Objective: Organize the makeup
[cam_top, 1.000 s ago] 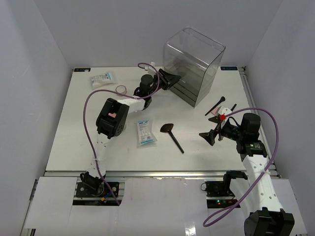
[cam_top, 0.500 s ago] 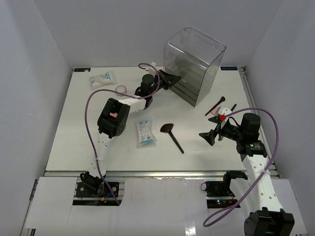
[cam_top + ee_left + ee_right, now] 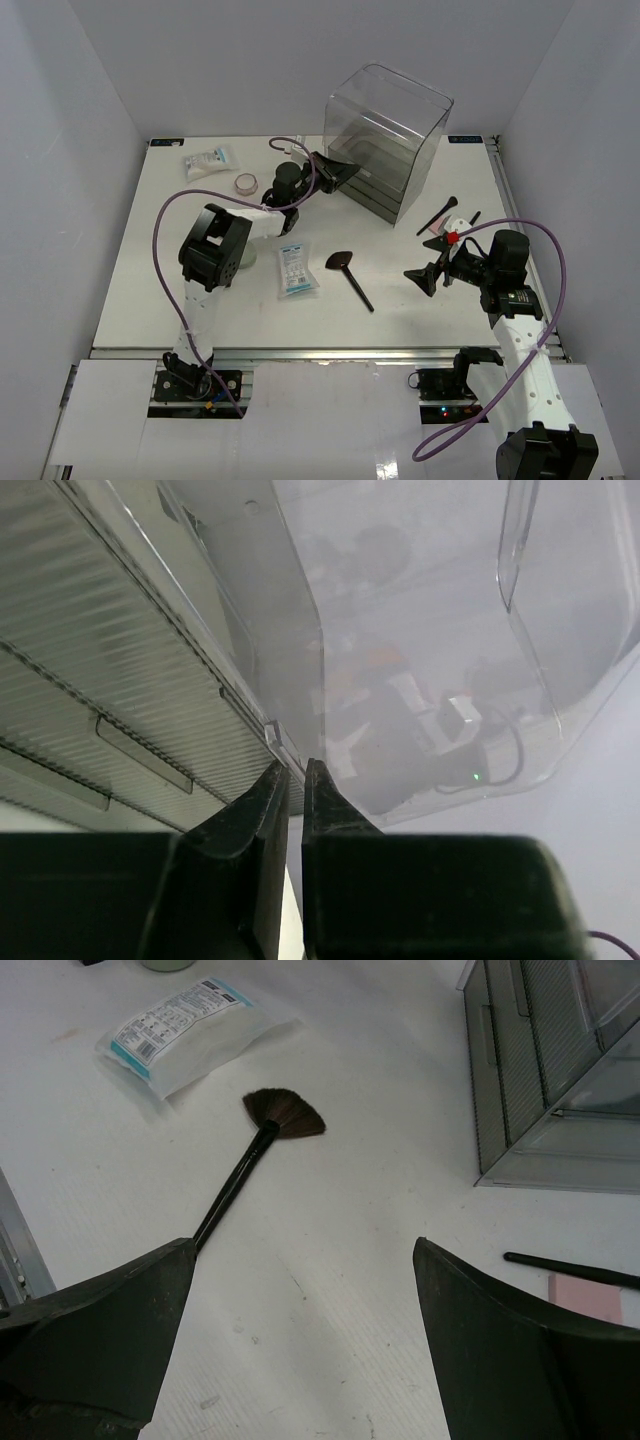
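Note:
My left gripper [image 3: 335,172] reaches the front lower corner of the clear box [image 3: 390,120]. In the left wrist view its jaws [image 3: 290,768] are closed on the box's thin corner edge [image 3: 272,732]. My right gripper [image 3: 428,277] is open and empty above bare table [image 3: 302,1245]. The flat-headed black brush [image 3: 349,276] lies ahead of it [image 3: 255,1155]. One white-and-blue packet [image 3: 296,268] lies mid-table [image 3: 185,1025], the other [image 3: 209,160] at the far left. A round compact [image 3: 246,183] sits near the left arm. The slim brush [image 3: 438,214] and pink palette [image 3: 437,231] lie at the right.
The clear box has grey drawers [image 3: 550,1070] at its base. A second pale round compact [image 3: 243,257] sits beside the left arm's elbow. The left arm's purple cable [image 3: 165,230] loops over the left of the table. The table's right edge [image 3: 510,200] is close to the right arm.
My left gripper has drawn back to the left and nearer, and the clear box has shifted left with it. The right arm has not moved.

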### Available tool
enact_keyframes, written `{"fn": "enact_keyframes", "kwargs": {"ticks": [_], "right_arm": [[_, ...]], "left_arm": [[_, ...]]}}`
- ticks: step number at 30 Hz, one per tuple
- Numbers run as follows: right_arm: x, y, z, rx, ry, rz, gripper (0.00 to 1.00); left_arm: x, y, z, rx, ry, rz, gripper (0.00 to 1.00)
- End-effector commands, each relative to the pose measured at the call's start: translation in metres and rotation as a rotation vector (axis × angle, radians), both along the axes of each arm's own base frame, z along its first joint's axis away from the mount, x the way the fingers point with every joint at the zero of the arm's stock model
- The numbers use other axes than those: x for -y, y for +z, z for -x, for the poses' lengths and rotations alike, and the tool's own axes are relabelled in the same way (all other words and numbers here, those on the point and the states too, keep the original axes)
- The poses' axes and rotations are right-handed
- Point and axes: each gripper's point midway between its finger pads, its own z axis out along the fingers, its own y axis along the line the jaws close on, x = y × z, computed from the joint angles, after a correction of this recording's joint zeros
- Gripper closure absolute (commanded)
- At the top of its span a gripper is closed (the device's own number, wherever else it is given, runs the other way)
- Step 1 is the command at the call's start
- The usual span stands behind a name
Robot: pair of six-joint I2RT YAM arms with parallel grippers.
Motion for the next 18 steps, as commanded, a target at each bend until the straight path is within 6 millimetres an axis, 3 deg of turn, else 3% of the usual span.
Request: {"fn": "enact_keyframes", "kwargs": {"ticks": [1, 4, 7, 11, 18], "right_arm": [[-0.006, 0.026, -0.007, 0.004, 0.016, -0.058, 0.05], [-0.011, 0.042, -0.012, -0.070, 0.023, -0.123, 0.05], [-0.017, 0.082, -0.021, -0.091, 0.041, -0.190, 0.05], [-0.023, 0.114, -0.035, -0.181, 0.046, -0.300, 0.05], [-0.031, 0.153, -0.066, -0.252, 0.011, -0.432, 0.07]], "left_arm": [[-0.009, 0.065, 0.033, 0.157, -0.064, 0.030, 1.00], [-0.017, 0.083, 0.047, 0.189, -0.071, 0.037, 1.00], [-0.024, 0.097, 0.059, 0.217, -0.074, 0.037, 1.00], [-0.034, 0.114, 0.073, 0.246, -0.077, 0.043, 1.00], [-0.039, 0.139, 0.083, 0.274, -0.095, 0.049, 1.00]]}}
